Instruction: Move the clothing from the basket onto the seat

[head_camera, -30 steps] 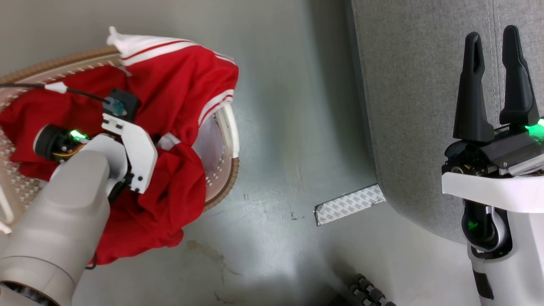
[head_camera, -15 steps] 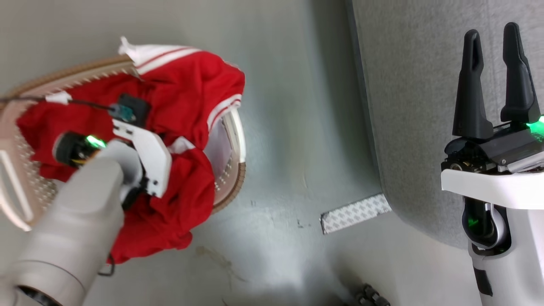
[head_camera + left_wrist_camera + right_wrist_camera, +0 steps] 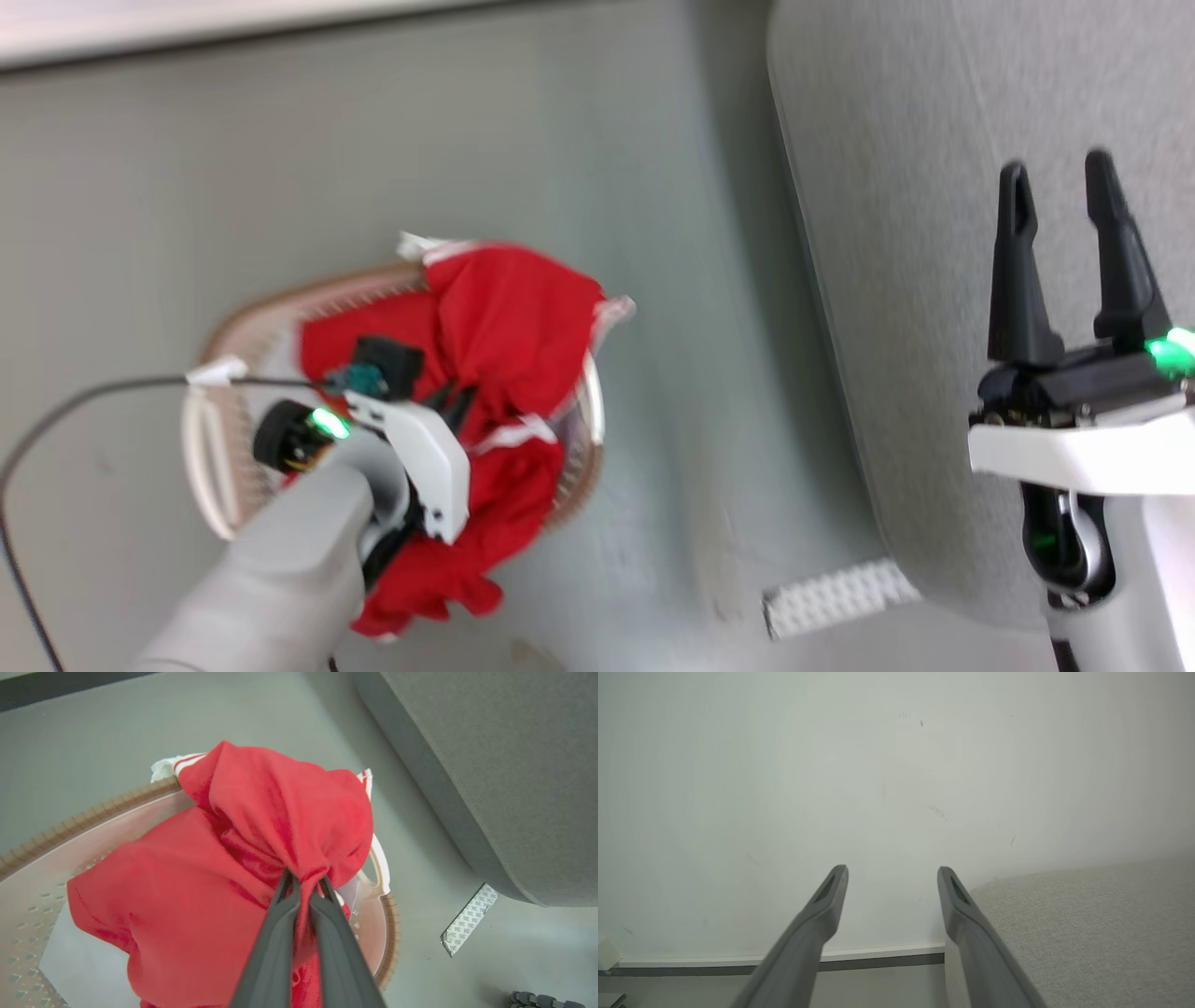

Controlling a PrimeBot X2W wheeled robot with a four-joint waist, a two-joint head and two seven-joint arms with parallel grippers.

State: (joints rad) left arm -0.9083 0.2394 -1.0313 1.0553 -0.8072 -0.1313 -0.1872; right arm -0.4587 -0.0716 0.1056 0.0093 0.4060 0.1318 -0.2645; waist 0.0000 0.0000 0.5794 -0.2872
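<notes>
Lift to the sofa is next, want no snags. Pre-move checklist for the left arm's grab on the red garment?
1. Left gripper shut on red garment: ok, fabric is bunched between the fingers.
2. Garment free of laundry basket: not ok, most of it lies inside and over the rim.
3. White sheet left out of the grip: cannot tell, folds hide it.
4. Right gripper open, holding nothing: ok.
5. Grey sofa near for the drop: ok, it stands beside the basket.

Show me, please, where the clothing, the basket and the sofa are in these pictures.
clothing [image 3: 280, 812]: left wrist view, on the raised red fold.
basket [image 3: 93, 813]: left wrist view, on the brown rim band.
sofa [image 3: 490, 765]: left wrist view, on the grey upholstered surface.
</notes>
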